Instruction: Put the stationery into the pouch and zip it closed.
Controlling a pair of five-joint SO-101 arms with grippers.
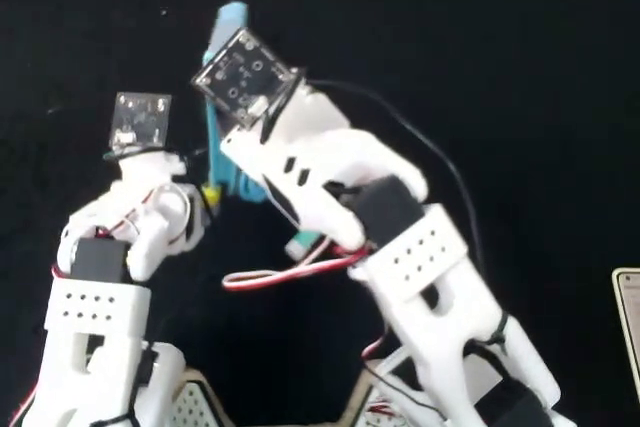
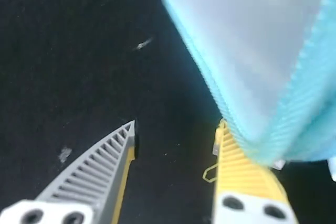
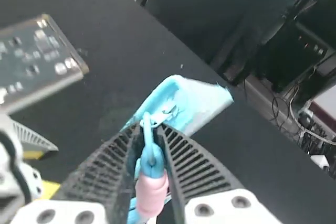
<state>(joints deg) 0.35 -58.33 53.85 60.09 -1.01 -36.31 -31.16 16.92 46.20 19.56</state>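
Lower center, right gripper point(image 3: 150, 129) pinches the zipper pull point(image 3: 151, 156) of pouch point(image 3: 186, 100), likely to zip it; left gripper point(image 2: 176, 125) spread wide at pouch corner, probably bracing.

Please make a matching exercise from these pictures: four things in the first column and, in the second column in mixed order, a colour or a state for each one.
Column one:
1. left gripper
2. right gripper
3. pouch
4. table

Column two:
a. light blue
b. black
c. open
d. shut on the zipper pull

Pairs: 1-c; 2-d; 3-a; 4-b
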